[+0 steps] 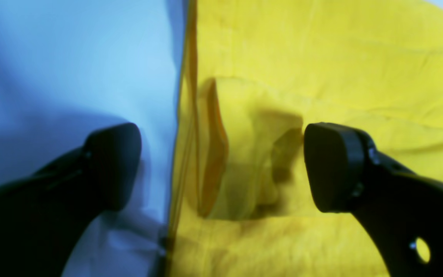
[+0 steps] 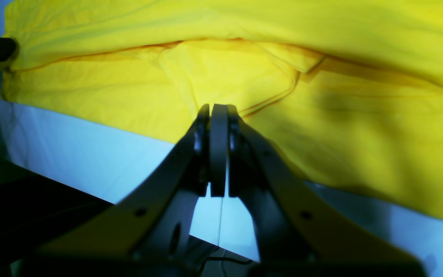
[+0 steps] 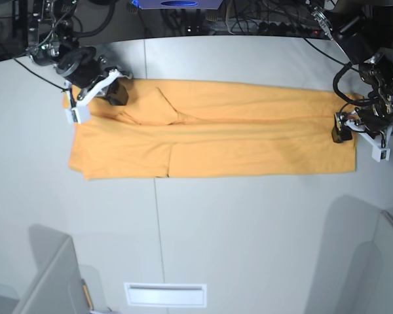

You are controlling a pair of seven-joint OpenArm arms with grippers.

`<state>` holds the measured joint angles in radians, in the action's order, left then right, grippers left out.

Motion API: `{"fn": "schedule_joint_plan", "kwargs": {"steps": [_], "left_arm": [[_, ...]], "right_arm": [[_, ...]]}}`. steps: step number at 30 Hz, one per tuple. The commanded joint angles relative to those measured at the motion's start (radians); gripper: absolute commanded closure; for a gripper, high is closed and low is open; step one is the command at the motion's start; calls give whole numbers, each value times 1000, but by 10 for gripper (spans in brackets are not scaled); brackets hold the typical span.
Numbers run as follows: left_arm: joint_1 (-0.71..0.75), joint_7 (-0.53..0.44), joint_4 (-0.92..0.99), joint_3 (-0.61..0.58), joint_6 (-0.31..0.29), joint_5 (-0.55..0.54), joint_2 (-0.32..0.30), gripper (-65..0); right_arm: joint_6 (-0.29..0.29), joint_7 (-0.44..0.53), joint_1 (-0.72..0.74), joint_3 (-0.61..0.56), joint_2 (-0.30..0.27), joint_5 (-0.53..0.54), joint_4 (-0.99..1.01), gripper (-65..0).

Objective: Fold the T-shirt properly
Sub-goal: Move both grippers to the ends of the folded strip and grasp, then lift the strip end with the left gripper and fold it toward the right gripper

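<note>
Lying lengthwise across the bench [image 3: 249, 248], the T-shirt [image 3: 216, 137] has an arm at each short end: left jaws [image 1: 221, 169] spread astride its edge, right jaws [image 2: 218, 115] pressed together.

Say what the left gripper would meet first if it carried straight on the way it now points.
Most likely the T-shirt: the open left gripper points down at its edge, one finger above cloth, the other above the bare table. Depth is unclear in the blurred wrist view.

A pale grey table [image 3: 249, 248] — the yellow-orange T-shirt [image 3: 249, 140] lies on it, folded into a long band.
</note>
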<state>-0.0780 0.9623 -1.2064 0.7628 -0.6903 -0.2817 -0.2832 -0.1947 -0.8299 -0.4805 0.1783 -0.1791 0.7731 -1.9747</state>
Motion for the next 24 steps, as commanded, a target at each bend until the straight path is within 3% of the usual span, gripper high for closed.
{"fn": "schedule_joint_plan", "kwargs": {"steps": [1,12,17,24], "left_arm": [[2,50,12,-2,-8,17,0,-589],[2,43,84,-2,-8,17,-3,0],[2,-22,84,-1,-8,17,-49,0],[2,-21,0,28,-8,17,-124,0]], "right_arm": [[-9,17,1,2,-9,13,-13,0],[-9,17,-8,3,-9,15,-13,0],[-9,17,-8,3,-7,19,-13,0],[-10,17,-10,2,-1,21,-15,0]]}}
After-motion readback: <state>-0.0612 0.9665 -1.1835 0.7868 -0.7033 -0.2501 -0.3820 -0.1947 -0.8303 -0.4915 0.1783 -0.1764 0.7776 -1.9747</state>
